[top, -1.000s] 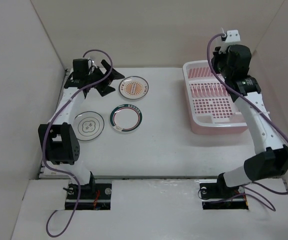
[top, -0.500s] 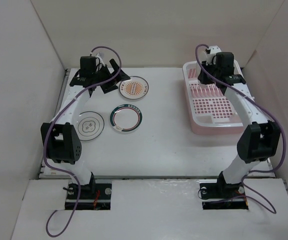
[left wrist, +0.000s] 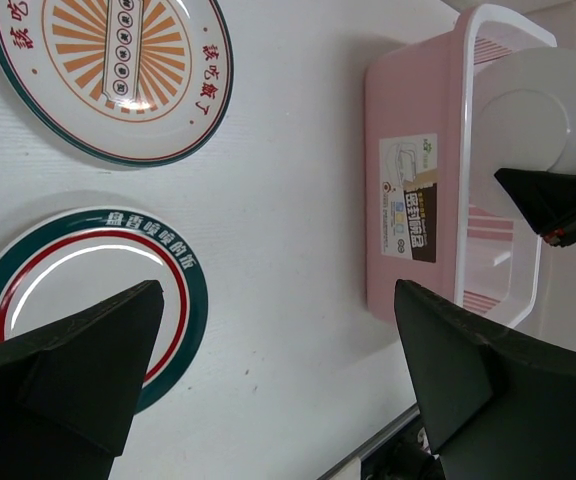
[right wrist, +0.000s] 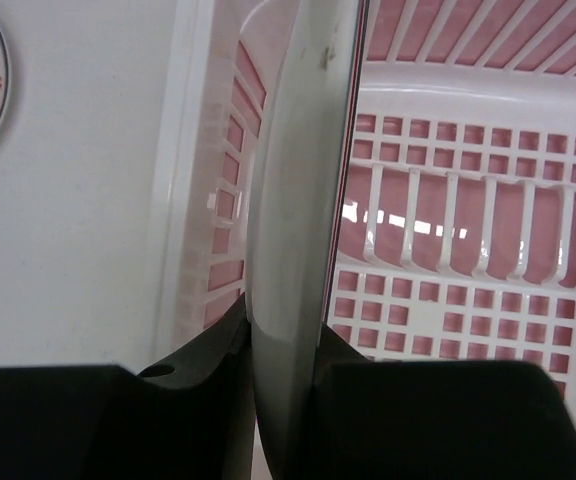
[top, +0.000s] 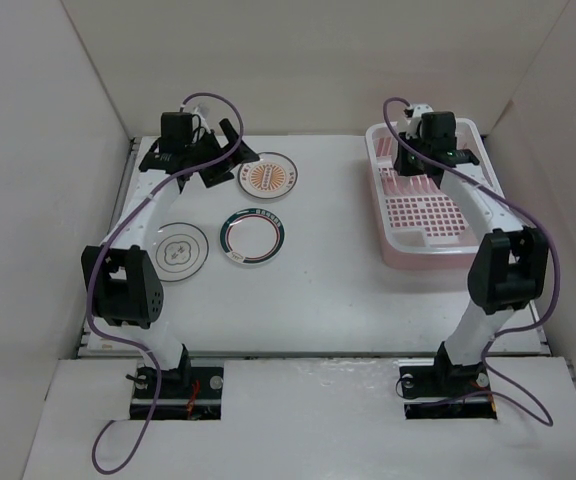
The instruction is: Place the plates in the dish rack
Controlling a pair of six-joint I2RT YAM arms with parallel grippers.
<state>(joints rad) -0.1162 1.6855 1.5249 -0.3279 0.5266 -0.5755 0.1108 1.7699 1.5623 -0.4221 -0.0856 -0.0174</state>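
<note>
Tabletop [top: 348,290]: white and flat; everything listed below is borne on it or held above it.
Dish rack [top: 438,252]: set at the far right; pink with a white rim, a grid floor and slotted dividers. No plate is seen standing in it unaided.
Plates lying flat: the sunburst plate [top: 271,176] is farthest back, the green-rimmed plate [top: 253,237] is near it towards the arms, and the dark-ring plate [top: 179,251] lies to the left. All three are apart from one another and well apart from the rack.
Held plate [right wrist: 288,230]: carried upright on edge inside the rack's far-left part, close to the side wall. Whether its lower edge is seated in a slot cannot be told.
Handling: the plates are judged stiff, fairly light, glazed and slippery, and liable to chip if knocked against the dividers. Each is best taken at the rim, one jaw on each face.
Right gripper [right wrist: 281,325]: its jaws are clamped on the rim of the held plate.
Left gripper [left wrist: 278,292]: its jaws are spread wide, nothing is held, and it hovers just left of the sunburst plate.
</note>
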